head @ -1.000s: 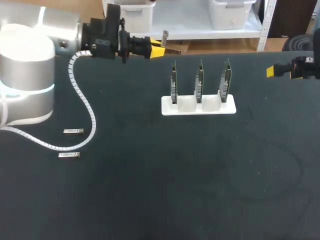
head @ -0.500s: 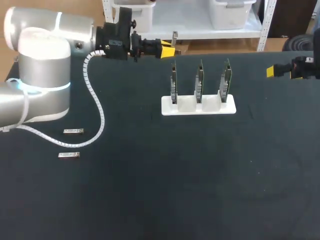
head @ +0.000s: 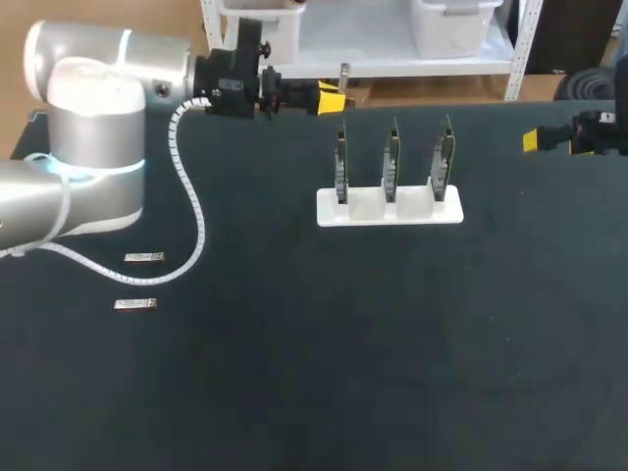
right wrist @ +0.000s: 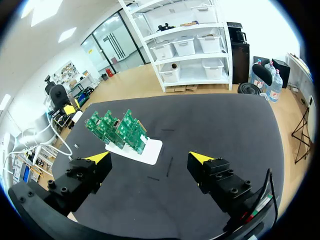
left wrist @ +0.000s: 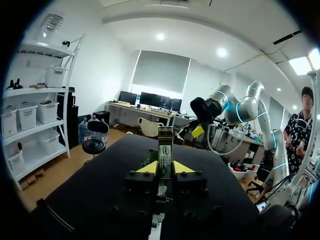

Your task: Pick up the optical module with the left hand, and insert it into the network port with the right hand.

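Matte blk bench, white plastic holder block w/ 3 green circuit boards, 2 small silver metal modules, blk left hand w/ yellow tips, silver optical module w/ white label

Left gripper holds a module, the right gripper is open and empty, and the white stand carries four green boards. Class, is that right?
No. The head view shows three boards in the stand, not four. The left gripper does hold a module, and the right gripper is open and empty.
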`<state>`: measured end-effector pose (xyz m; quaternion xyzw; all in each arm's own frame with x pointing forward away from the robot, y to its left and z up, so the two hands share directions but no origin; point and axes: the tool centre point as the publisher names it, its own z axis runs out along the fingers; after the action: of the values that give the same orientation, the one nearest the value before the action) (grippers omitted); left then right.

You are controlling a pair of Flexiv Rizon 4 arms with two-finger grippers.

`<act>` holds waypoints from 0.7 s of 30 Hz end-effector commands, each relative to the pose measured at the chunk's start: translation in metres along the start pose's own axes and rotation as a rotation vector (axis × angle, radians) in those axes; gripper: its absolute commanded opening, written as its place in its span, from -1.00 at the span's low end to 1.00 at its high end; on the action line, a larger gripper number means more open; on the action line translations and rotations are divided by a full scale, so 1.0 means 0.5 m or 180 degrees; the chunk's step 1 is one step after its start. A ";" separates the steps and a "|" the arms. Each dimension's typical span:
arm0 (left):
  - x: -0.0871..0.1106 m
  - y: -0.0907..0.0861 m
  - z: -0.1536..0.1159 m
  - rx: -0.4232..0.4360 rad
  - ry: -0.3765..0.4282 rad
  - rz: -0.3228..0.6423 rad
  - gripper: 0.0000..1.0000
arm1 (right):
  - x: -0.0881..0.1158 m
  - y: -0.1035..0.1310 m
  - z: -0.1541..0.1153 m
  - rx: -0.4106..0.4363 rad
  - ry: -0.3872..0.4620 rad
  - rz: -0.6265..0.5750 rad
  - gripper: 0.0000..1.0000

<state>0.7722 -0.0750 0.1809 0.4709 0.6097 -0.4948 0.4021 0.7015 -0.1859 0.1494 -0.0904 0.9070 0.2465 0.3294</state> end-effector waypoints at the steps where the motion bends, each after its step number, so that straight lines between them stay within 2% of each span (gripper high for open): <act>1: 0.005 0.007 -0.005 0.0006 -0.0009 -0.0037 -1.00 | 0.001 0.004 -0.003 0.0031 0.0000 0.0004 1.00; 11: 0.020 -0.004 -0.008 0.0117 -0.0106 -0.0189 -1.00 | 0.001 0.004 -0.003 0.0031 0.0000 0.0004 1.00; 13: 0.020 -0.004 -0.008 0.0218 -0.0208 -0.0199 -1.00 | 0.001 0.004 -0.003 0.0031 0.0000 0.0004 1.00; 21: 0.019 -0.002 -0.008 0.0287 -0.0246 -0.0096 -1.00 | 0.001 0.004 -0.003 0.0031 0.0000 0.0004 1.00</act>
<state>0.7638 -0.0680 0.1736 0.4565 0.5802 -0.5441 0.3988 0.7015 -0.1859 0.1494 -0.0904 0.9069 0.2465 0.3295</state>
